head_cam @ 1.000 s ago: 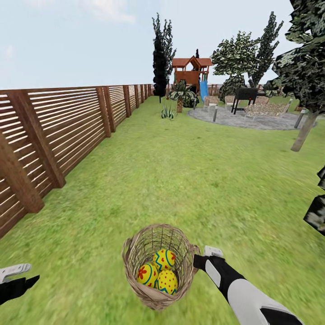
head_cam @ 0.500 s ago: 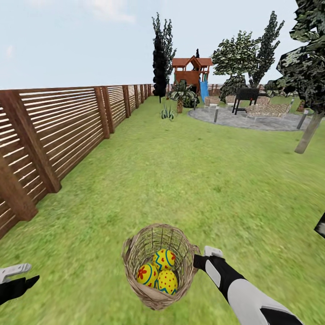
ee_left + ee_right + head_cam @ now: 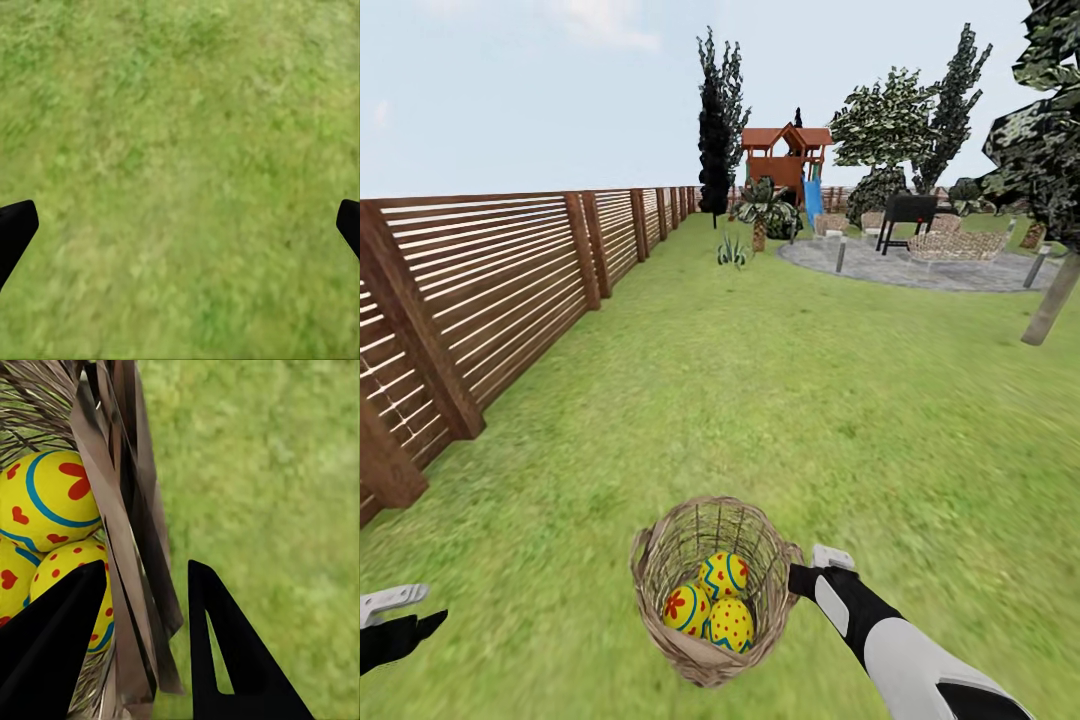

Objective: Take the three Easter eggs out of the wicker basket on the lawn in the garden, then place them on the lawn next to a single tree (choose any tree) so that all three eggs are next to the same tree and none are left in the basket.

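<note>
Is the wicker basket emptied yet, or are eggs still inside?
Not emptied. The wicker basket holds all three Easter eggs, and the right gripper pinches its rim, one finger inside and one outside.

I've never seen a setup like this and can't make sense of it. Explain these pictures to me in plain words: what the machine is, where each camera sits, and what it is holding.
This is a simulated two-armed robot on wheels, out in a garden. The big picture comes from a camera on its head, looking down over its arms. The two smaller pictures come from cameras near each claw.

The right claw is shut on the rim of the wicker basket, one finger inside the wall and one outside, as the right wrist picture shows. The basket looks carried above the lawn. Three Easter eggs lie in it, yellow with blue lines and red marks.

The left claw is open and holds nothing, with grass under it.

A wooden fence runs along the robot's left. A tree trunk stands ahead to its right.
</note>
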Robot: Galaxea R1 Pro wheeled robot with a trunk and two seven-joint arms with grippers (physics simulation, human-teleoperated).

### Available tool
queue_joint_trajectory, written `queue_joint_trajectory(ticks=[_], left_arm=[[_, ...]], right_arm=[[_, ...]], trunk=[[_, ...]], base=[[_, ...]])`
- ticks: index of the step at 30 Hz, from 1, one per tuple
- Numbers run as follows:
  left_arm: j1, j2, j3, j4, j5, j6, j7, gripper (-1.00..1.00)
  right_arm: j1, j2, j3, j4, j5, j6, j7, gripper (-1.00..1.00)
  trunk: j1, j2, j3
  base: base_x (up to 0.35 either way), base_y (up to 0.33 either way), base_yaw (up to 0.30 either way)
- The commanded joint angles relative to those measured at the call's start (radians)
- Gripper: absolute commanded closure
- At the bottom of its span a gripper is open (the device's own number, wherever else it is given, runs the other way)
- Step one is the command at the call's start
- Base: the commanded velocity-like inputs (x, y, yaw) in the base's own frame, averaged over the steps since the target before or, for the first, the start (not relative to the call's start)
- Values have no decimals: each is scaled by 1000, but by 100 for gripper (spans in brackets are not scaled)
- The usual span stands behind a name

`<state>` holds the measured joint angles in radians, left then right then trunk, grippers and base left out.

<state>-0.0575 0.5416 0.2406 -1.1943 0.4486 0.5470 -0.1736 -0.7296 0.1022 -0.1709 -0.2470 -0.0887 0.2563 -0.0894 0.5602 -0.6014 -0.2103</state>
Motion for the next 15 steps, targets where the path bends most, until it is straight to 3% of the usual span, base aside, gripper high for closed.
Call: queue_joint_trajectory(ticks=[1,15], left_arm=[[-1,0,2,-1,4,7,-3,-100],[-1,0,2,-1,4,7,-3,-100]], right_arm=[[-1,1,-5,-3,-14,5,-4,100],[-1,1,-5,-3,-14,3,-4,100]], trunk=[[1,-1,-2],[1,-1,1]], base=[[332,0,0],[332,0,-3]])
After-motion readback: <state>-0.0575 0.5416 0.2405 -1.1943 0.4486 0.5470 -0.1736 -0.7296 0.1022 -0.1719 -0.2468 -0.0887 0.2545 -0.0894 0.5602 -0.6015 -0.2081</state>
